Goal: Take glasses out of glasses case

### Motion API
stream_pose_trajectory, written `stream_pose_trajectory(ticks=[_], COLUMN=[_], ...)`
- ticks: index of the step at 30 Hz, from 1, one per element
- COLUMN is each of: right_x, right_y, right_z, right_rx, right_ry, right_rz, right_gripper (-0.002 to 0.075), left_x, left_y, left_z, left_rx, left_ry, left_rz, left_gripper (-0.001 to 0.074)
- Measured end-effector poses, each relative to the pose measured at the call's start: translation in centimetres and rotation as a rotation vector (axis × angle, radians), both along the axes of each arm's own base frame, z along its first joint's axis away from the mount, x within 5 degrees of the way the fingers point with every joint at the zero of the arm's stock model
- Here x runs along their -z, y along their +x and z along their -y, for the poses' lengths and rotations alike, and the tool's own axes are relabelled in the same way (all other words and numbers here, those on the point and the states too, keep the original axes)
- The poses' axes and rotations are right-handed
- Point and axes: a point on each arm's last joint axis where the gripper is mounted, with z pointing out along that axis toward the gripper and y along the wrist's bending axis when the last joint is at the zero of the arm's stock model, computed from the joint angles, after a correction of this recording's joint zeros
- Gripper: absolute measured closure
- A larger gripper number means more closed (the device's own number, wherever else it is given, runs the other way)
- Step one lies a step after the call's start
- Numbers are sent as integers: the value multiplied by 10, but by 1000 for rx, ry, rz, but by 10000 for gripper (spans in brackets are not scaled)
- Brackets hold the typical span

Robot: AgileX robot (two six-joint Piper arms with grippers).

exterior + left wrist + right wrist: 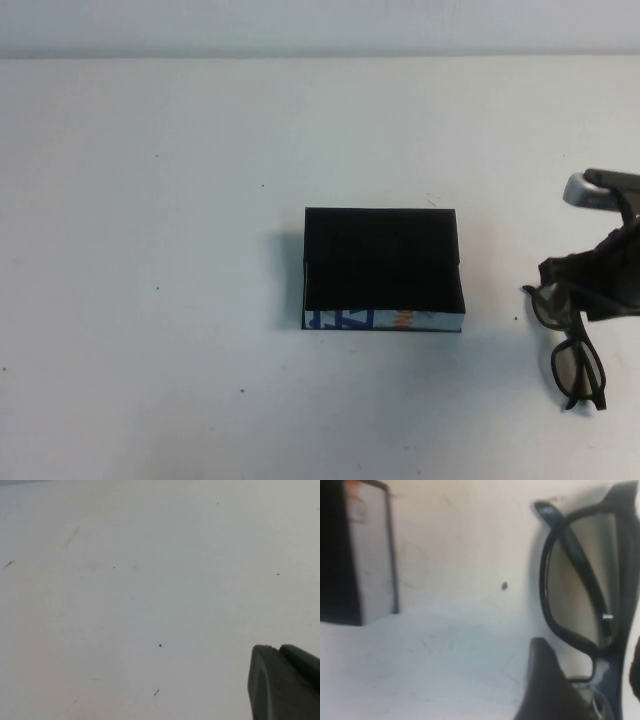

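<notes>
One pair of glasses (572, 352) is what you're after, and it's already outside the box: you'll spot it at the lower right of the high view, lying on the white table (150, 300), dark thick frame, greyish lenses. One lens sits clear toward the bottom of the frame, the other is tucked up under the right gripper (590, 285). In the right wrist view the glasses (585, 580) fill the right side, folded arm crossing behind the lens, and a dark finger (547, 690) pokes up right by the bridge. Looks to me like it's touching the frame there, and the other finger shows at the right edge, across the frame, but whether the claw is clamped on the glasses or spread around them, I honestly can't tell.

The glasses case (382, 268) sits about mid-frame in the high view, well apart from the glasses, to their left. It's black on top, with its white printed side (blue and orange) facing the bottom edge of the picture. The flap looks open. The right wrist view catches its corner (365, 555) at the upper left.

Your left gripper (285, 685) doesn't show in the high view at all. Its wrist view gives just a dark bit of it at the lower right over bare table (125, 605). Can't tell its opening either; nothing is near it.
</notes>
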Motion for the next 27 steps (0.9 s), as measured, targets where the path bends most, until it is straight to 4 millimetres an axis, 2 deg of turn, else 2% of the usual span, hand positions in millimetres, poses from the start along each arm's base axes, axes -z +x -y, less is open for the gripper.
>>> stream_pose_trajectory(ticks=[2, 5, 9, 12, 19, 22, 27], right_x=[-23, -65, -119, -136, -135, -121, -94], right_y=[-7, -30, -85, -127, -218, -243, -267], right_z=[1, 8, 17, 24, 45, 52, 59], right_rx=[1, -13, -5, 4, 8, 32, 85], right_ry=[11, -2, 8, 9, -88, -132, -137], right_rz=[69, 206, 457, 607, 956, 1072, 1173], right_gripper=[396, 390, 389, 388, 389, 389, 388], left_x=[0, 0, 0, 0, 0, 0, 0], left_y=[0, 0, 0, 0, 0, 0, 0], left_z=[0, 0, 0, 0, 0, 0, 0], left_rx=[0, 0, 0, 0, 0, 0, 0], left_ry=[0, 0, 0, 0, 0, 0, 0], left_rz=[0, 0, 0, 0, 0, 0, 0], left_gripper=[740, 740, 740, 740, 740, 740, 740])
